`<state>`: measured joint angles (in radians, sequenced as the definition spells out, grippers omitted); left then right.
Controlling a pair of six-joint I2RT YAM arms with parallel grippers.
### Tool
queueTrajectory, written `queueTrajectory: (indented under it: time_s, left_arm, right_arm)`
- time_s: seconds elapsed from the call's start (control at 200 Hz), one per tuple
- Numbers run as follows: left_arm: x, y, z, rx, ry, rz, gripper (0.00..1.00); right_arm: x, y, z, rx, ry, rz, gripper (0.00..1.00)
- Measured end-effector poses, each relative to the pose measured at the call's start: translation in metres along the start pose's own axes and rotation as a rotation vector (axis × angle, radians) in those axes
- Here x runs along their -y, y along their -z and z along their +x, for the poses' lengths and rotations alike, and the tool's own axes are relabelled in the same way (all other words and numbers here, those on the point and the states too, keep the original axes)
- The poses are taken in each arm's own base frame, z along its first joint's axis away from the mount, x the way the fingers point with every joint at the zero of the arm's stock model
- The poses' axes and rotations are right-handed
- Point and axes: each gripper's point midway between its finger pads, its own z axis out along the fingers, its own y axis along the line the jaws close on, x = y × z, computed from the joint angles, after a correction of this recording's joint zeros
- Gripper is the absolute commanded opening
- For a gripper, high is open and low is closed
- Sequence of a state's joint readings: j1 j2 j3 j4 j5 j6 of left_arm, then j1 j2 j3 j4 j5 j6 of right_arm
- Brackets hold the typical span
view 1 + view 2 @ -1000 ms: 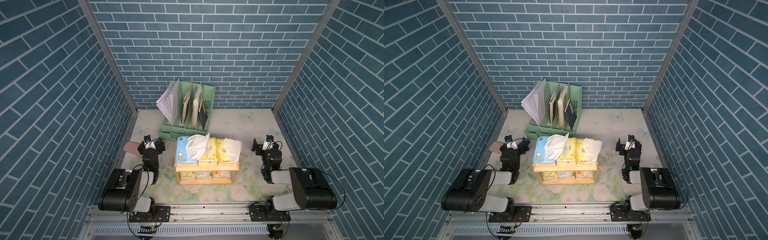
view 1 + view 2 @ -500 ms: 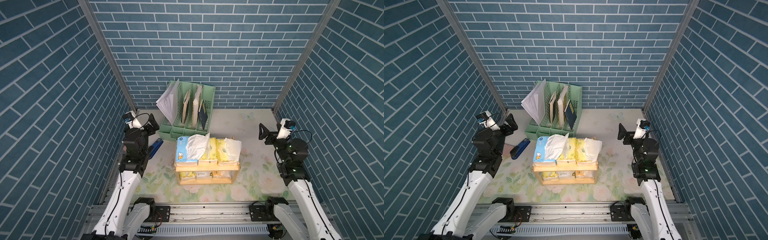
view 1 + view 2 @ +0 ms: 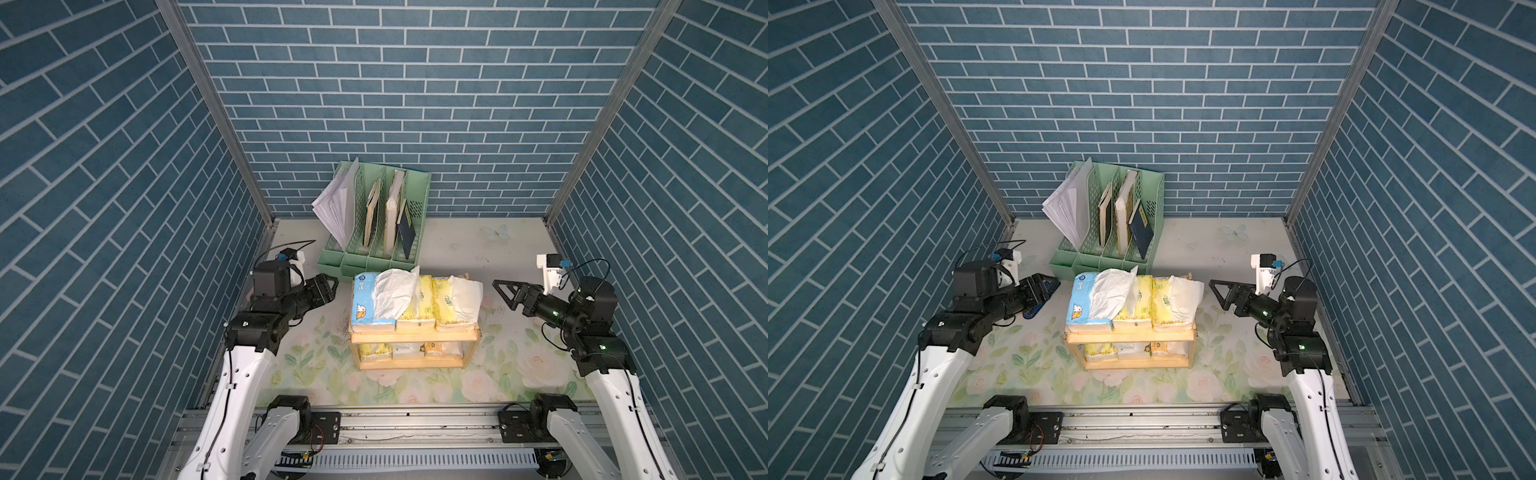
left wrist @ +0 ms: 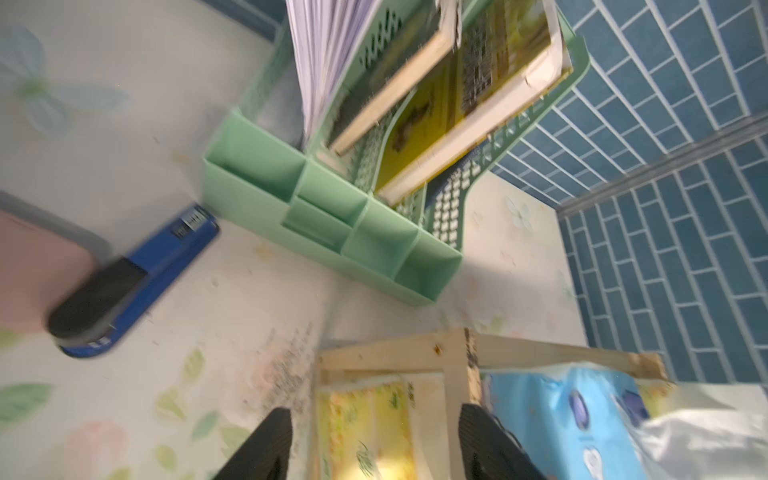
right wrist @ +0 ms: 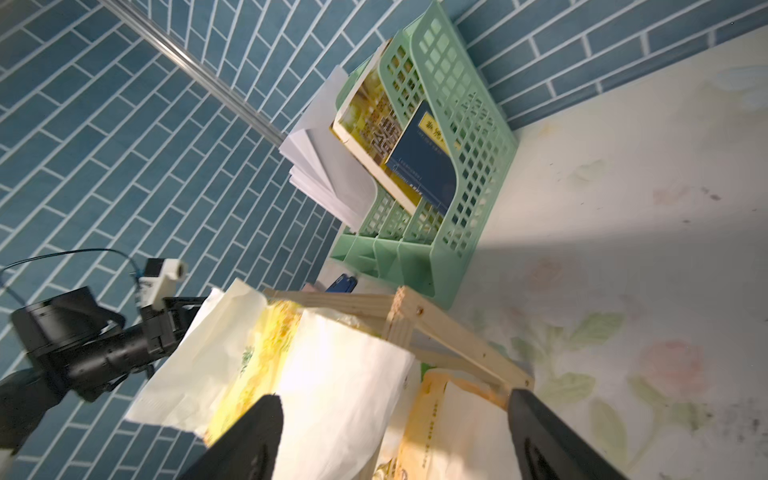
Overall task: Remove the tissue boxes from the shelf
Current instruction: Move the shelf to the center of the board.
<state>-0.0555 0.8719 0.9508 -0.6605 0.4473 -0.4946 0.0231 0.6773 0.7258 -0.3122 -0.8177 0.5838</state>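
The shelf (image 3: 413, 336) is a small two-tier wooden rack in the middle of the floral mat. On its top board lie a blue-white tissue box (image 3: 362, 303) and two pale yellow ones (image 3: 424, 299) (image 3: 445, 305), with white tissue spilling out. More tissue boxes (image 3: 376, 351) sit on the lower tier. My left gripper (image 3: 330, 282) (image 4: 374, 419) hangs open just left of the shelf, level with the top boxes and apart from them. My right gripper (image 3: 500, 289) (image 5: 395, 399) hangs open to the shelf's right, pointing at it, nothing held.
A mint-green file organizer (image 3: 374, 232) with papers and books stands right behind the shelf. A blue stapler (image 4: 137, 282) and a pink flat case (image 4: 33, 274) lie on the mat under my left arm. Blue brick walls (image 3: 124, 208) close in the left, right and back.
Both arms have unfolded from their low rest pose by the rail and swung inward. Their grippers now point at the two ends of the shelf.
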Motion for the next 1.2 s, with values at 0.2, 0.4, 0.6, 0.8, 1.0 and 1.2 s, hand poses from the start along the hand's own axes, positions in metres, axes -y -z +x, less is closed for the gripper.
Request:
queueTrajectory:
  time_s: [0.2, 0.4, 0.6, 0.8, 1.0, 1.2]
  left_arm:
    - [0.013, -0.010, 0.030, -0.147, 0.070, 0.136, 0.49]
    - [0.020, -0.014, 0.040, -0.194, 0.106, 0.216, 0.37]
    - [0.026, -0.014, 0.039, -0.195, 0.113, 0.253, 0.30]
    - [0.029, -0.017, 0.041, -0.200, 0.115, 0.292, 0.29]
    - [0.031, -0.019, 0.042, -0.202, 0.117, 0.315, 0.29]
    - [0.032, -0.019, 0.041, -0.201, 0.116, 0.325, 0.29]
  right_arm:
    - [0.001, 0.004, 0.034, -0.086, -0.102, -0.035, 0.76]
    - [0.000, 0.006, 0.050, -0.136, -0.154, -0.059, 0.67]
    - [-0.001, 0.007, 0.065, -0.191, -0.203, -0.086, 0.61]
    - [0.006, 0.007, 0.083, -0.233, -0.262, -0.088, 0.52]
    - [0.006, 0.007, 0.090, -0.248, -0.285, -0.101, 0.51]
    - [0.001, 0.008, 0.088, -0.248, -0.291, -0.121, 0.51]
